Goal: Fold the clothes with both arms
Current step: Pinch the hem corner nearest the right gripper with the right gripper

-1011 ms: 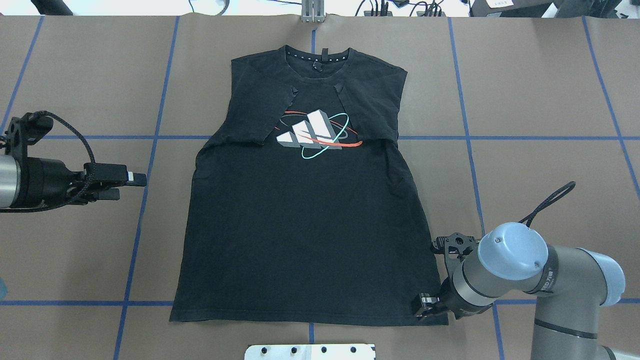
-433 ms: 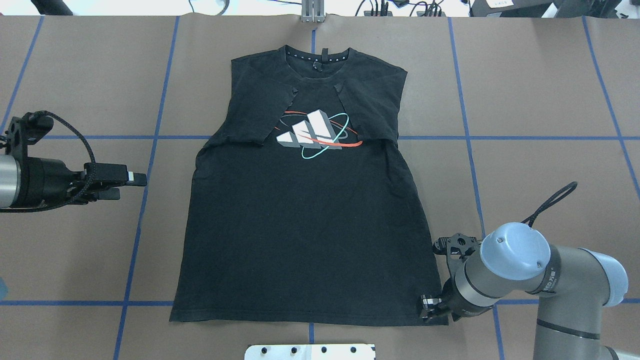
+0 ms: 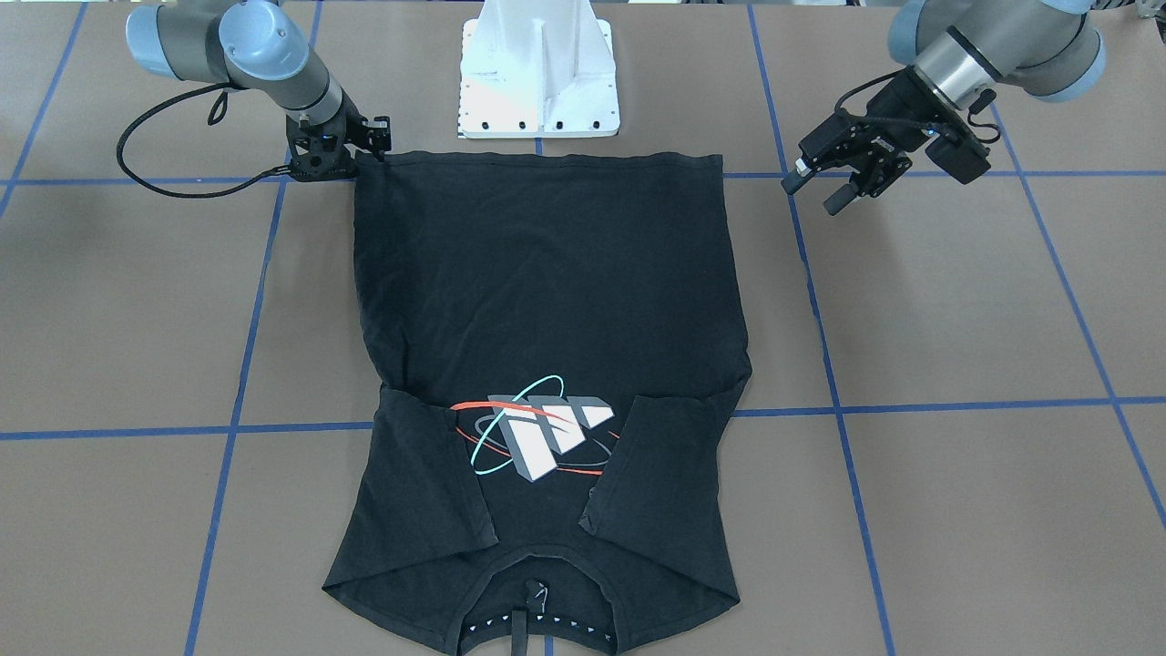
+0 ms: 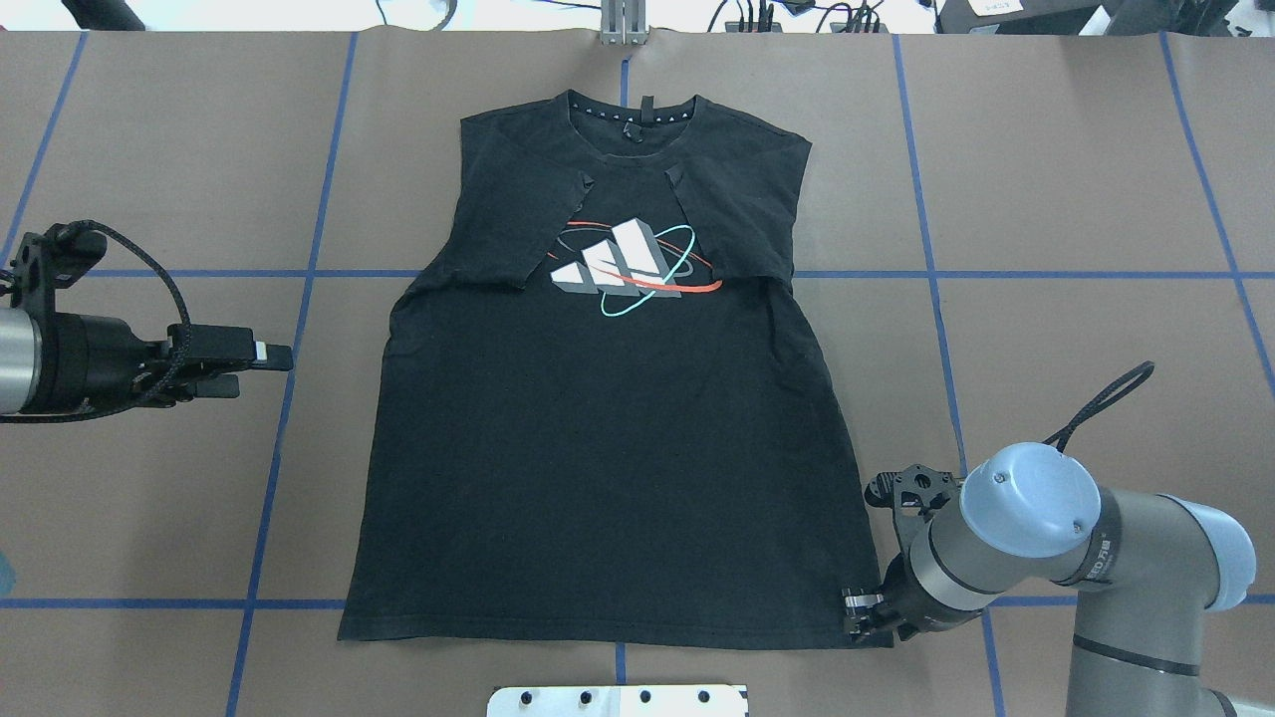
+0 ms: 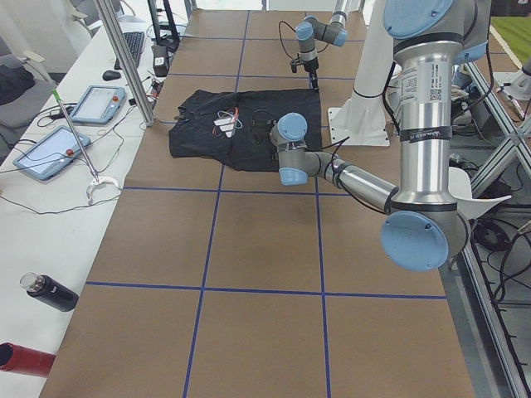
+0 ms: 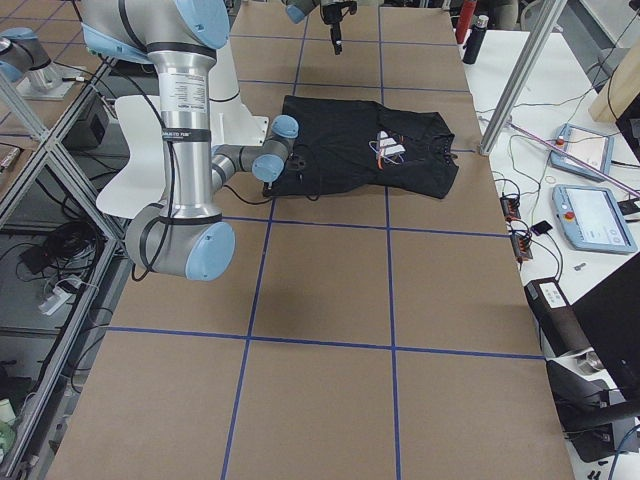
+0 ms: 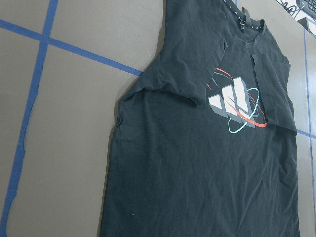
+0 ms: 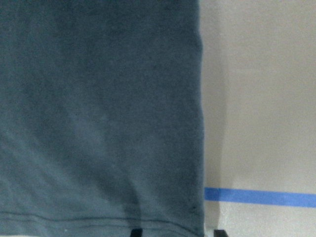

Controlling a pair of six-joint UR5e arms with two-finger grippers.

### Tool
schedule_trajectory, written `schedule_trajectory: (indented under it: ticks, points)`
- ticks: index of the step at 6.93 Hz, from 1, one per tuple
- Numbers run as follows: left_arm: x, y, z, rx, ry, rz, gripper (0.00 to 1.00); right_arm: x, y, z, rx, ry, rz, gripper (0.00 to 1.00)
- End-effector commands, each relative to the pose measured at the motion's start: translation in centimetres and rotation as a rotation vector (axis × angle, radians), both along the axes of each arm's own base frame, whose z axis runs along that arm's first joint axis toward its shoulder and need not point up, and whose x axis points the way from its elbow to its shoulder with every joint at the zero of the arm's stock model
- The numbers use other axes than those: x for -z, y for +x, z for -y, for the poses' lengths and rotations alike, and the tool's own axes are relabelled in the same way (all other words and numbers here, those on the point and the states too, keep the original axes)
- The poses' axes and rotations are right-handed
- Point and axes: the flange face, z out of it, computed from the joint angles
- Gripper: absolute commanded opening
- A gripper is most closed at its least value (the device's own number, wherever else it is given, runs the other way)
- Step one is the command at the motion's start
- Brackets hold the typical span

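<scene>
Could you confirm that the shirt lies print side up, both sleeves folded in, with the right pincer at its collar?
Not quite: the right pincer is at a bottom hem corner of the shirt, not its collar, as the overhead exterior view shows. The print is up and both sleeves are folded in.

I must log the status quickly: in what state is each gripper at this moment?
Left gripper: open, holding nothing, away from the T-shirt.
Right gripper: open at the T-shirt's hem corner, not closed on it.
</scene>
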Motion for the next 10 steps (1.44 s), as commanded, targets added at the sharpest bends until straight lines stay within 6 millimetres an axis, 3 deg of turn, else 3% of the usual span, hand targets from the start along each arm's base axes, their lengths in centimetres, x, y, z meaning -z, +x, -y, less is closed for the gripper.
schedule_trajectory:
  ticks: [1,3,7,9,10]
  points:
    - [0.09,-0.02,-0.01,0.0,0.001,-0.001,1.0,-0.26,-0.02,0.02,-0.002,-0.002,-0.006,0.55]
    - [0.09,-0.02,-0.01,0.0,0.001,-0.001,1.0,-0.64,0.1,-0.01,-0.002,-0.004,-0.014,0.55]
    - [0.23,0.03,0.03,0.0,0.003,-0.004,1.0,-1.08,-0.03,-0.07,0.001,-0.008,-0.022,0.41]
    - [0.16,0.06,0.05,0.0,0.002,-0.003,1.0,-0.95,-0.18,-0.06,-0.002,-0.006,-0.025,0.0]
    - [0.16,0.06,0.05,0.0,0.002,-0.003,1.0,-1.05,-0.08,-0.09,-0.006,-0.011,-0.03,0.0]
